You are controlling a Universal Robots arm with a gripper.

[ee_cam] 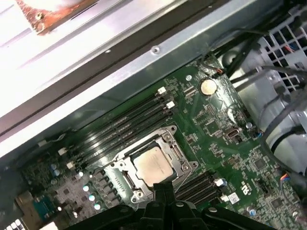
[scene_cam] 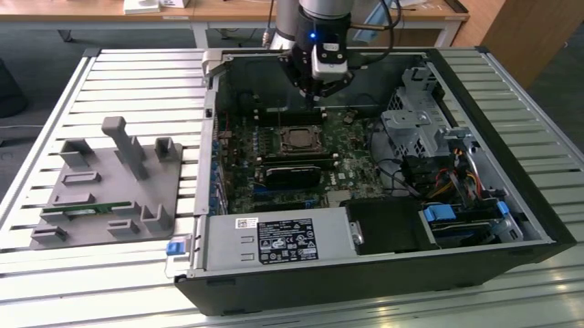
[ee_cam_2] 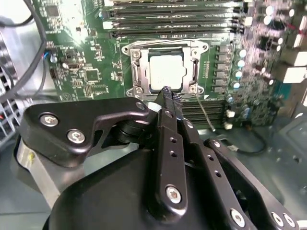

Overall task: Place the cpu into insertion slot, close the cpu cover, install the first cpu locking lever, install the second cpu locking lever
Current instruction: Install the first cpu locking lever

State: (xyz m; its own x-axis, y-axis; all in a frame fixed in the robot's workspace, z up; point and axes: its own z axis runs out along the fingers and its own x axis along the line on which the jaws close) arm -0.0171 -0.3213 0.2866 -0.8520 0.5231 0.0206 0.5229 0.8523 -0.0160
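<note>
Near: hand [ee_cam_2: 169, 95], fingers pressed together, nothing pinched, tips just over the near edge of the slot [ee_cam_2: 143, 72]. Directly ahead of the tips: cpu [ee_cam_2: 165, 72], flat in the slot; cover [ee_cam_2: 165, 47] looks down around it. Thin lever [ee_cam_2: 205, 113] juts free alongside.

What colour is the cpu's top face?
Pale silvery tan, with a matte metallic look. The cpu shows best in the second wrist view.

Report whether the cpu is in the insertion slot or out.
In: the cpu lies flat inside the insertion slot, framed on all sides.
</note>
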